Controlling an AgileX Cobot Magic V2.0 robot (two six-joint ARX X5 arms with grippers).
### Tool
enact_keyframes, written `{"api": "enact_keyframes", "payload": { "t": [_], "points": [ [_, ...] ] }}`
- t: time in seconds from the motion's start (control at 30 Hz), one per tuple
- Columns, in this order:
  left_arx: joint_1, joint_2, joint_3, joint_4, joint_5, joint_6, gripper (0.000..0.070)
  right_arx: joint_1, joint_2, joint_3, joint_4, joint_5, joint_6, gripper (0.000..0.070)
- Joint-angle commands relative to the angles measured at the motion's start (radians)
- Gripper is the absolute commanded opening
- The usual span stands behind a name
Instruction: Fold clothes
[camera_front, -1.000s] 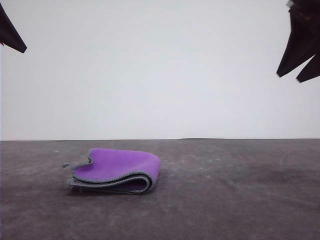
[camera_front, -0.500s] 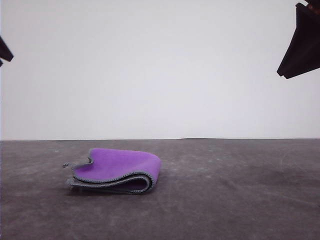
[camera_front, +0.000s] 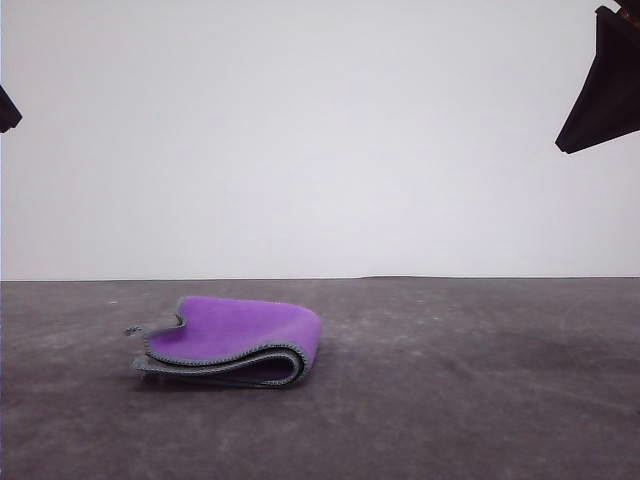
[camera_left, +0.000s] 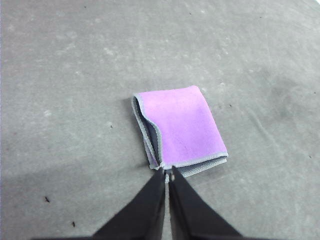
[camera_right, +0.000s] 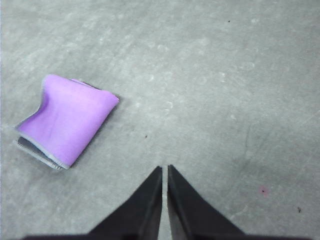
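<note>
- My left gripper (camera_left: 166, 175) hangs high above the table (camera_front: 480, 400), fingers pressed together, gripping nothing.
- My right gripper (camera_right: 164, 170) is raised too, pinched closed and empty.
- The folded cloth (camera_front: 235, 338), purple face up, lies at seven o'clock on the table, nothing covering it.

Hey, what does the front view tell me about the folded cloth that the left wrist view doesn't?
The front view alone shows the cloth side-on: stacked layers, a rounded fold on its right, a curled hem corner at its left, plus the white wall. The left wrist view alone shows it from above as a purple rectangle with a grey hem, and the left gripper with fingers together above it. Both show the purple face up on the grey table.
</note>
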Motion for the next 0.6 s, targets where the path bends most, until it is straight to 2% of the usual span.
{"api": "enact_keyframes", "payload": {
  "t": [0.0, 0.07, 0.37, 0.57],
  "points": [
    [0.009, 0.003, 0.002, 0.011, 0.002, 0.032, 0.0000, 0.004, 0.008, 0.004, 0.011, 0.000, 0.006, 0.0015],
    [0.035, -0.017, -0.028, 0.039, 0.002, 0.080, 0.0000, 0.004, 0.008, 0.004, 0.011, -0.001, 0.006, 0.0015],
    [0.238, -0.258, -0.342, 0.330, 0.001, 0.085, 0.0000, 0.004, 0.008, 0.004, 0.011, 0.000, 0.006, 0.0015],
    [0.354, -0.459, -0.490, 0.366, -0.012, 0.088, 0.0000, 0.004, 0.008, 0.004, 0.010, -0.001, 0.006, 0.0015]
  ]
}}
